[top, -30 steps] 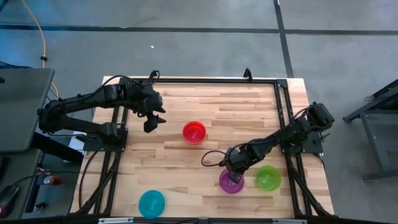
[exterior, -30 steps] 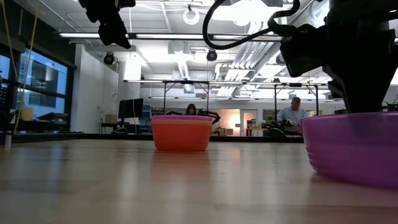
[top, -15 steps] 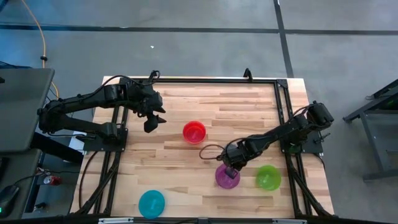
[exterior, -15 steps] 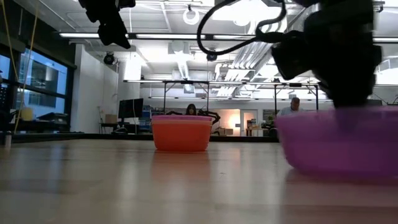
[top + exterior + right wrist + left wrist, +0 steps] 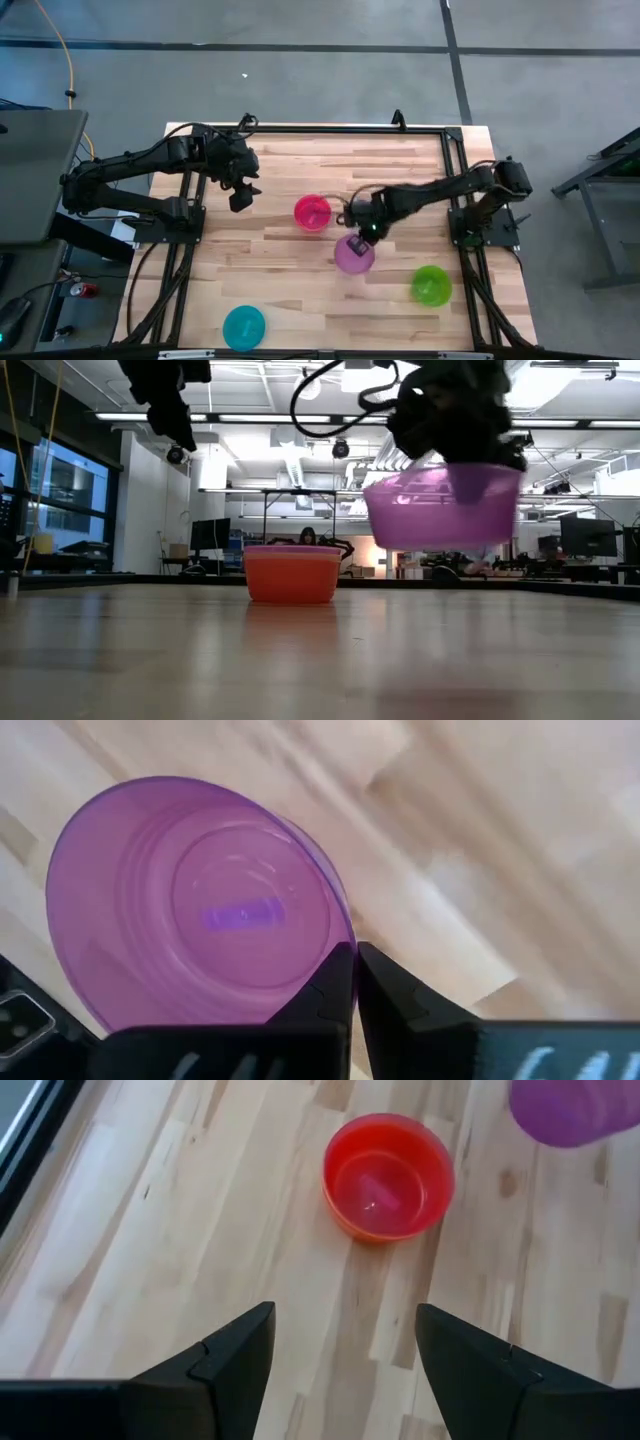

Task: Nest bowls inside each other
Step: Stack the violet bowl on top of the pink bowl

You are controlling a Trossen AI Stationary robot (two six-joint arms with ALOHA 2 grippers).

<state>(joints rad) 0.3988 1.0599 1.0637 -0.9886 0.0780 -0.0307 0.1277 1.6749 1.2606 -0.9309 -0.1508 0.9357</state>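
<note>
The purple bowl (image 5: 353, 256) hangs in the air from my right gripper (image 5: 360, 234), which is shut on it. It shows raised in the low view (image 5: 443, 506) and at the edge of the left wrist view (image 5: 575, 1110). An orange-red bowl (image 5: 312, 212) stands on its base mid-table, just left of the purple one (image 5: 388, 1177). The green bowl (image 5: 431, 285) and the cyan bowl (image 5: 244, 327) stand near the near edge. My left gripper (image 5: 240, 200) hovers open above the table, left of the orange-red bowl. No yellow bowl is in view. My right gripper pinches the purple bowl's rim on its far side (image 5: 338, 942), with one finger inside the bowl and one outside. The fingers (image 5: 322, 992) come from above, pointing down. The bowl hangs below them, lifted clear of the table and nearly upright (image 5: 443, 506).
A black frame (image 5: 455, 180) runs along the table's far, left and right sides. Bare wood lies between the orange-red bowl and the near edge. People sit at desks in the room beyond the table (image 5: 306, 537).
My right gripper has lifted the purple bowl off the table near the green bowl. It has carried the bowl up and toward the far left, close to the orange-red bowl. The grip has stayed shut on the rim.
</note>
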